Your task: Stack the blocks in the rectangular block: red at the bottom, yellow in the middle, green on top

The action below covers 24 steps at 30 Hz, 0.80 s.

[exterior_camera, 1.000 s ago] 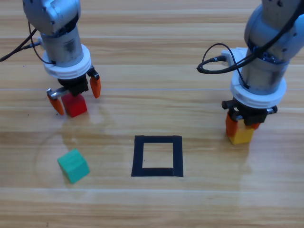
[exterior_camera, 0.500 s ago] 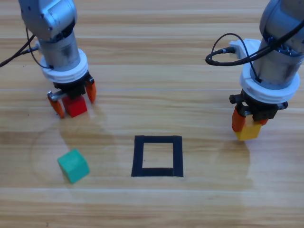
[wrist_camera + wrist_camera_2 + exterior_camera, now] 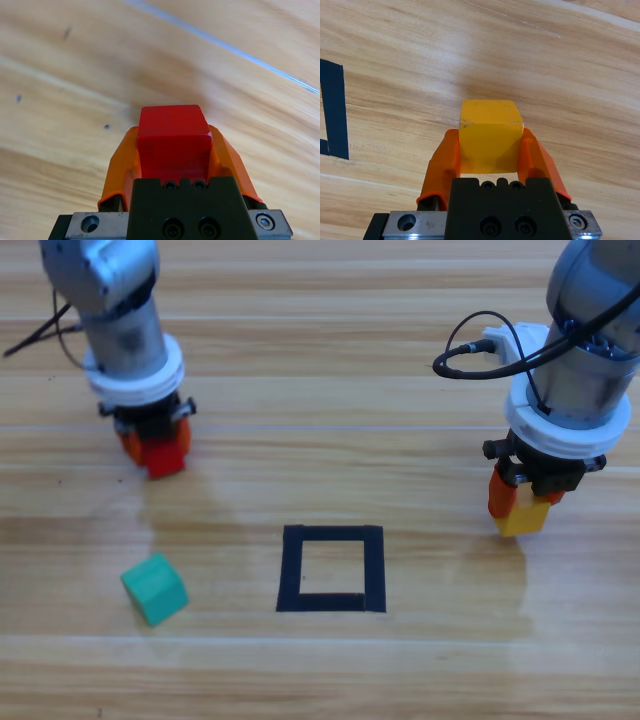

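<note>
left jaws now closed on red

green (image 3: 154,588) lies near the front left, tape square (image 3: 332,568) in the middle. since before, the left gripper (image 3: 152,443) has closed on red (image 3: 165,454). right gripper (image 3: 524,503) keeps holding yellow (image 3: 522,518), right of the square.

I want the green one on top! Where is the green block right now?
The green block lies alone on the table at the lower left of the high view, left of the tape square and below the left gripper, which is shut on the red block.
</note>
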{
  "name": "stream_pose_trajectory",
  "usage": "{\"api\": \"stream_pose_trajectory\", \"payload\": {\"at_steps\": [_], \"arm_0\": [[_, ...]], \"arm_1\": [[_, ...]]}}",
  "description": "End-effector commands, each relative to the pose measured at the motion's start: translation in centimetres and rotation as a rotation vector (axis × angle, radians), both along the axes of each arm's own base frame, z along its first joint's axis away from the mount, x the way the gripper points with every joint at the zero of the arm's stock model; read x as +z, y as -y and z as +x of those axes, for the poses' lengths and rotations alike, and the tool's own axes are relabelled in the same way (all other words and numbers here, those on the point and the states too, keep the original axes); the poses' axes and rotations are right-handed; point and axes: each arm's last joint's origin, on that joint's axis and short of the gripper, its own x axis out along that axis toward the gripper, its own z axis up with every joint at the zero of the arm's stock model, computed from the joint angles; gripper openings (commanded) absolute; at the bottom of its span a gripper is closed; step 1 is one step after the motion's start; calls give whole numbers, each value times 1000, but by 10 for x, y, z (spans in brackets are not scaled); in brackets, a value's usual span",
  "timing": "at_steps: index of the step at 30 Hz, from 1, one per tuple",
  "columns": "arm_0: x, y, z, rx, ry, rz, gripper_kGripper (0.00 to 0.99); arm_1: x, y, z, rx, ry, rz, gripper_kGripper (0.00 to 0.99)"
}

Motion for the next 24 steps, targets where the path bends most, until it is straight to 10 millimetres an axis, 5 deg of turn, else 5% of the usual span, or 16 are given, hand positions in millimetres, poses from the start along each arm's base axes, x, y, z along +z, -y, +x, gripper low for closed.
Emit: {"api": "stream_pose_trajectory", "payload": {"at_steps": [1, 5, 8, 12, 24], "arm_0": [[26, 47, -3, -339, 31, -70, 0], [36, 95, -20, -554, 30, -43, 0], [25, 143, -38, -703, -32, 14, 0], [19, 177, -65, -798, -55, 33, 0], [25, 205, -103, -610, -49, 58, 0]], "arm_1": [[18, 5, -11, -4, 31, 38, 314], [20, 5, -11, -12, 36, 44, 314], [19, 5, -12, -16, 38, 46, 314], [21, 7, -13, -18, 45, 52, 314], [20, 7, -14, -24, 43, 55, 314]]}}
